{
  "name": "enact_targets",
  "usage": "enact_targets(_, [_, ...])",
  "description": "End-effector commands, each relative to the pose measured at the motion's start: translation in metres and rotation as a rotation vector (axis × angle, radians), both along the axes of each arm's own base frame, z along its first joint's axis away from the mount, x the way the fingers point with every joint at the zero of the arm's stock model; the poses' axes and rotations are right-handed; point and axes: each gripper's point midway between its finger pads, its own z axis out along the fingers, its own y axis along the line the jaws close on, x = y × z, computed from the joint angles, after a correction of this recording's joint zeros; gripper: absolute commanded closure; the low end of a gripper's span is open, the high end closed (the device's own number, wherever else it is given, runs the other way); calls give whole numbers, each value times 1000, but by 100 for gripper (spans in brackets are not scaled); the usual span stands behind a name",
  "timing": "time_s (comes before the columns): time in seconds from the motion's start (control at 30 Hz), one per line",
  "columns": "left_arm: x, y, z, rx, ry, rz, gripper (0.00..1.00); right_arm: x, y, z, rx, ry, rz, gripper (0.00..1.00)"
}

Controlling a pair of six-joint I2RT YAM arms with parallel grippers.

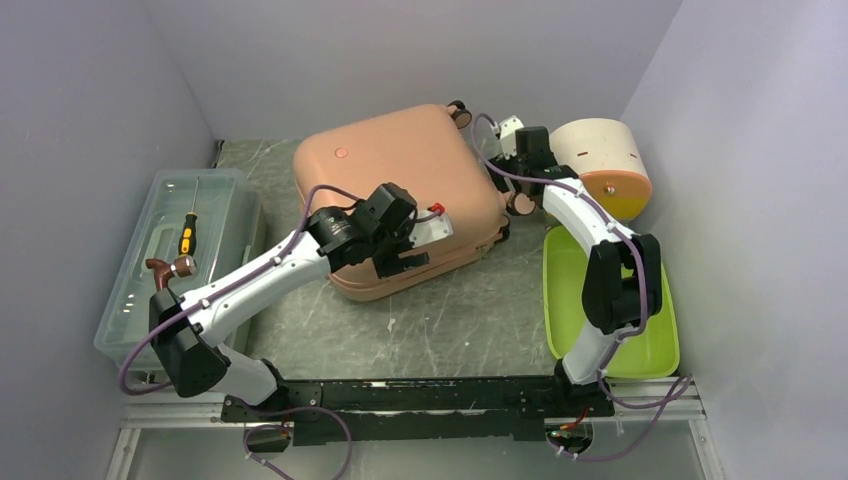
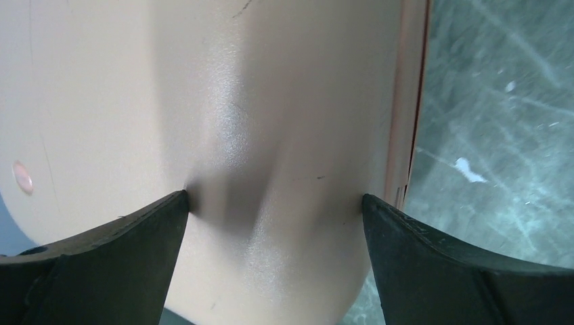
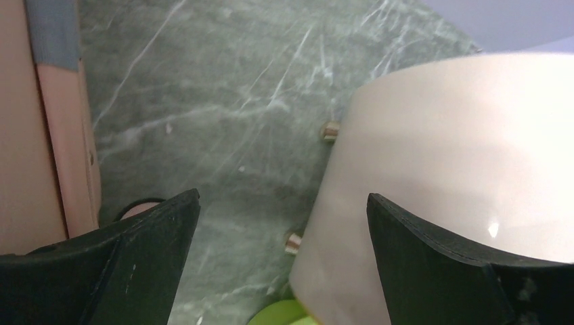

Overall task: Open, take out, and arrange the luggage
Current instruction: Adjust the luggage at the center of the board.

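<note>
The closed salmon-pink hard-shell suitcase lies flat just left of the lime-green plastic tray. The left gripper and right gripper gape, empty. The shell is likely stiff and slick, so take the seam edge.

The left arm covers the near edge of the luggage, and the right arm hides part of the lime-green tray. The brown object on the clear bin is too small to identify. The right wrist view cuts off the cream tub.
</note>
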Motion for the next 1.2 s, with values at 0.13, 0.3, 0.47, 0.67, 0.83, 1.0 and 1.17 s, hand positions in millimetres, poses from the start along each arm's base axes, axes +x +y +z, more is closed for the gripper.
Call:
enact_targets(0.13, [51,125,-38,289,-36,366,1,-105,71,-44,47,260,269,3])
enact_targets(0.3, [65,151,-46,273,-21,445,0,-134,97,-29,91,230,351,2])
enact_targets(0.47, [78,167,-59,251,4,504,1,-155,118,-18,140,199,451,2])
enact_targets(0.67, [58,140,-52,84,144,431,0,-160,112,2,134,102,475,1])
enact_targets(0.83, [5,90,-33,-185,319,193,0,-175,109,22,168,30,531,0])
enact_targets(1.0, [-49,57,-31,-346,501,-25,1,-207,111,37,218,-57,657,0])
enact_targets(1.17, [-72,44,-38,-358,594,-138,1,-265,117,35,245,-7,900,0])
